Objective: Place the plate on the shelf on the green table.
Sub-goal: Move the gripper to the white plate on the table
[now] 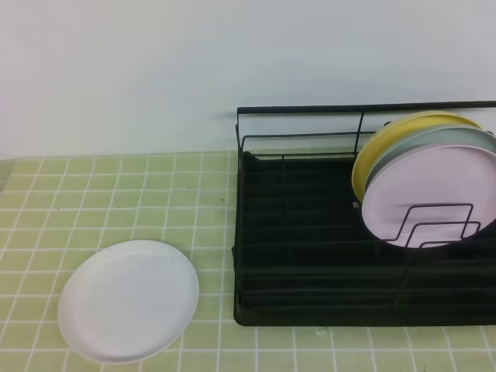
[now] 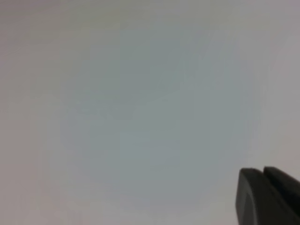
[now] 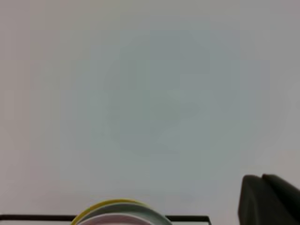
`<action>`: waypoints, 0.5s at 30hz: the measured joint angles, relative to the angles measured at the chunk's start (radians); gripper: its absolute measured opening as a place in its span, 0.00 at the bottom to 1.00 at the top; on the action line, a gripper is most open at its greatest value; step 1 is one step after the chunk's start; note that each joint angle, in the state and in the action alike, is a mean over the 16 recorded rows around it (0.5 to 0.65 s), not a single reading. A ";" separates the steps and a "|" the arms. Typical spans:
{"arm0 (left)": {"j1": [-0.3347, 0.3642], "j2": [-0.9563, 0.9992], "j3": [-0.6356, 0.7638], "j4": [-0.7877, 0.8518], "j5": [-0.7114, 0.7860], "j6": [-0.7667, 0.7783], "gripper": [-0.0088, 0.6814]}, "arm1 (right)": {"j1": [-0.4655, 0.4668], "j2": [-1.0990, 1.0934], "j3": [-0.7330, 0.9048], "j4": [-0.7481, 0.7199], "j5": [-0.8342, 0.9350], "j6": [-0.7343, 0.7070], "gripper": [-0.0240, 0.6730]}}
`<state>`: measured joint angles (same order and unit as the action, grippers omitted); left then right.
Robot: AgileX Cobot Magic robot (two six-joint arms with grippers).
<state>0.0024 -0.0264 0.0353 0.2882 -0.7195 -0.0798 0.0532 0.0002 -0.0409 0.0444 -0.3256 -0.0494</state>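
Note:
The white plate [image 1: 128,301] lies flat on the green table [image 1: 116,194] at the front left. To its right stands the black wire shelf [image 1: 310,256], a small gap apart from the plate. Neither arm appears in the exterior high view. My left gripper [image 2: 262,173] shows only as dark fingers pressed together at the lower right of the left wrist view, facing a blank pale wall, with nothing held. My right gripper [image 3: 261,178] looks the same, shut and empty, above the shelf's top rail [image 3: 28,217].
At the shelf's right end a yellow plate [image 1: 372,151], a pale grey-green plate [image 1: 434,139] and a pale pink plate [image 1: 430,190] stand upright between the wire dividers. Their tops [image 3: 119,213] show in the right wrist view. A white wall rises behind the table.

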 joint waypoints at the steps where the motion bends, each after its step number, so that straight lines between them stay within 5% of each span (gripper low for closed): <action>1: 0.000 0.000 0.000 -0.027 0.033 0.004 0.01 | 0.000 0.000 -0.010 -0.002 0.028 -0.007 0.03; 15: 0.000 0.002 -0.055 -0.352 0.511 -0.109 0.01 | 0.000 0.000 -0.151 -0.019 0.543 -0.177 0.03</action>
<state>0.0024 -0.0243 -0.0195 -0.0642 -0.2083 -0.1892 0.0532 0.0003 -0.1923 0.0253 0.2178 -0.2260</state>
